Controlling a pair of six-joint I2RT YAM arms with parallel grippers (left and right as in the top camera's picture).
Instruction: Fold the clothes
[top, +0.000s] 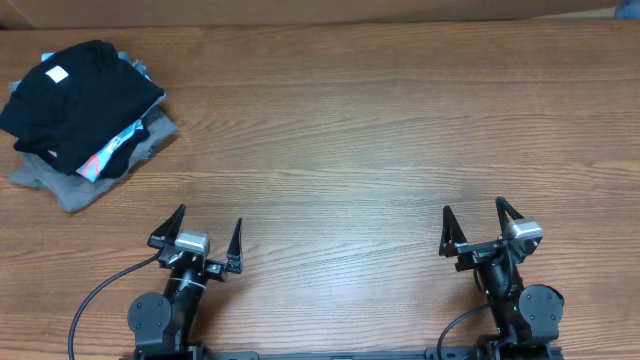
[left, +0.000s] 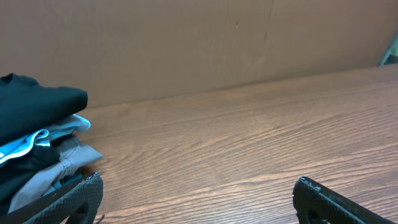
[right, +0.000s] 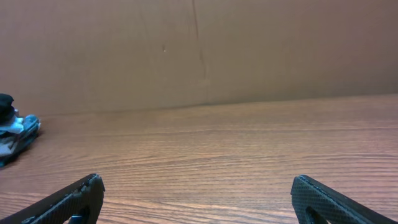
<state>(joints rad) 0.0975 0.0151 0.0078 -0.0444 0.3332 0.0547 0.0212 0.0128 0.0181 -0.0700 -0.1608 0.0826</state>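
A stack of folded clothes (top: 85, 120) lies at the far left of the table: a black garment on top, light blue and grey ones under it. It also shows at the left edge of the left wrist view (left: 37, 137) and as a small bit at the left edge of the right wrist view (right: 12, 134). My left gripper (top: 208, 230) is open and empty near the front edge, below and to the right of the stack. My right gripper (top: 472, 222) is open and empty near the front edge on the right.
The wooden table (top: 380, 130) stretches across the view. A brown cardboard wall (left: 186, 43) stands along the table's far edge. Black cables (top: 95, 300) run from the arm bases at the front.
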